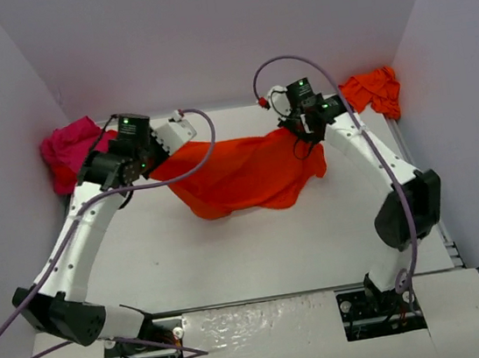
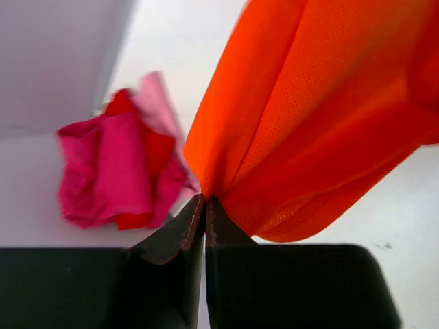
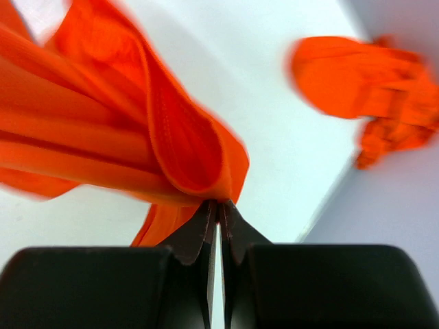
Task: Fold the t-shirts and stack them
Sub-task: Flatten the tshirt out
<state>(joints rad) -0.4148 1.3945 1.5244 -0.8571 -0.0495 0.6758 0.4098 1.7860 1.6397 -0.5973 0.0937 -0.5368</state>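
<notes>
An orange-red t-shirt [image 1: 243,171] hangs stretched between my two grippers above the table, sagging in the middle. My left gripper [image 1: 156,161] is shut on its left end; in the left wrist view the jaws [image 2: 205,200] pinch the cloth [image 2: 309,116]. My right gripper [image 1: 305,128] is shut on its right end; in the right wrist view the jaws [image 3: 218,203] pinch a folded edge of the shirt [image 3: 137,137]. A crumpled magenta, red and pink pile of t-shirts [image 1: 69,148] lies at the back left. A crumpled orange-red pile [image 1: 374,91] lies at the back right.
White walls close in the table [image 1: 258,256] on the left, back and right. The magenta pile also shows in the left wrist view [image 2: 123,171], the orange pile in the right wrist view [image 3: 370,86]. Purple cables loop over both arms.
</notes>
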